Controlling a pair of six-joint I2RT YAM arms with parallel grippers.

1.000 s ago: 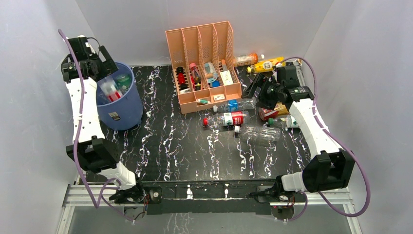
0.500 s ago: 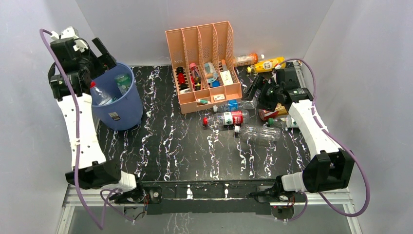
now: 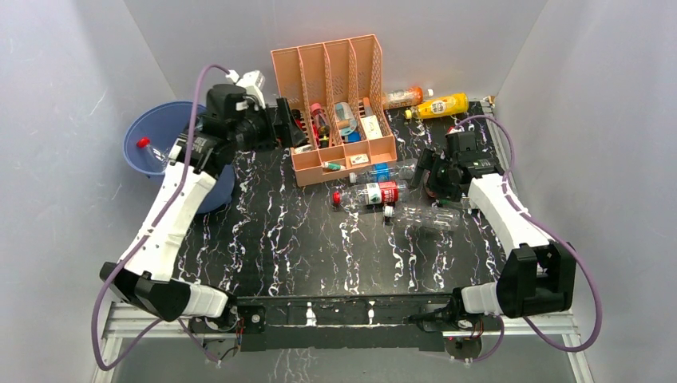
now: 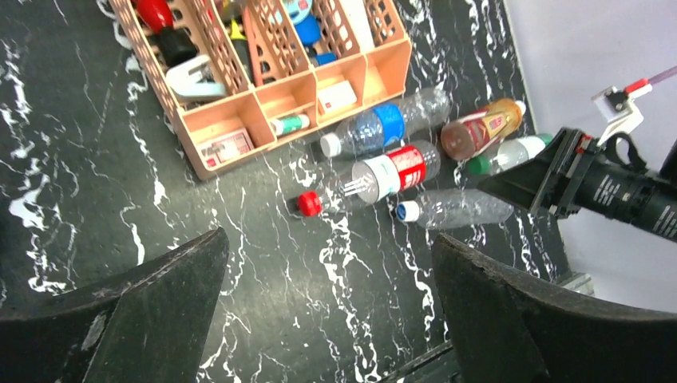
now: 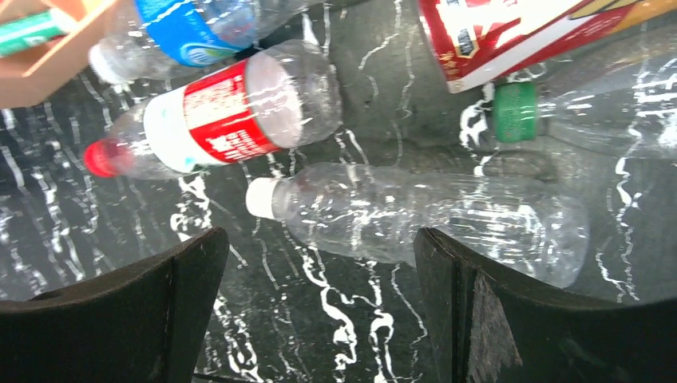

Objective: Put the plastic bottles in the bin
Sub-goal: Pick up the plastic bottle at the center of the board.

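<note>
From above, we see the bin (image 3: 146,129) at the far left of the table (image 3: 271,239), with one red-capped bottle (image 3: 153,152) lying inside it. The left gripper (image 3: 294,132) hangs with its jaws spread wide and nothing between them, just beside the left end of the peach organizer (image 3: 335,80). The right gripper (image 3: 423,174) is also spread wide and empty, low over the cluster of bottles right of centre. An orange bottle (image 3: 403,96) and a yellow bottle (image 3: 441,104) lie at the far edge, right of the organizer. In the left wrist view, both dark fingers (image 4: 136,319) frame bare table; beyond them lie a blue-label bottle (image 4: 383,128) against the organizer's near side, a red-label bottle (image 4: 387,170) just nearer, and a clear bottle (image 4: 459,209) nearer again. In the right wrist view, that clear bottle lies on its side between the open fingers (image 5: 527,319), untouched, with the red-label one beside it. A green-capped bottle (image 5: 607,112) and a red-and-white container (image 5: 511,32) lie to the right.
</note>
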